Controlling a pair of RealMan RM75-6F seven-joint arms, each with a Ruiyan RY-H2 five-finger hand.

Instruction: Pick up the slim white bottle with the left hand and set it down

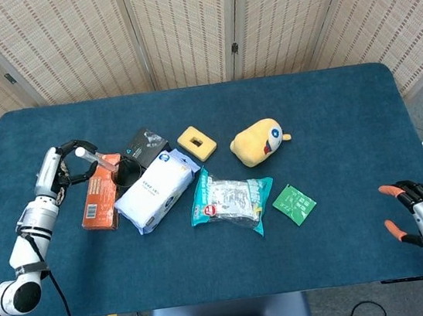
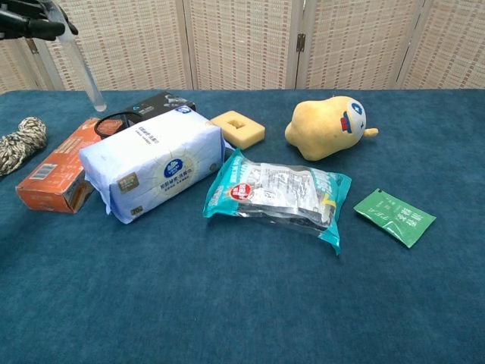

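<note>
matt cloth table (image 2: 250, 303), glossy plastic pouch (image 2: 280, 193)

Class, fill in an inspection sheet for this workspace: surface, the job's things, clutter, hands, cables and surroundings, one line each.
Surface: blue cloth table.
Job's things: slim white bottle tilted, in the air above the orange box.
Clutter: tissue pack, black box, yellow sponge block, yellow plush, snack bag, green sachet, yarn ball.
Hands: left hand holds the bottle's top; right hand holds nothing, fingers apart, at the near right edge.
Cables: black cable below the left arm.
Surroundings: woven folding screens.
</note>
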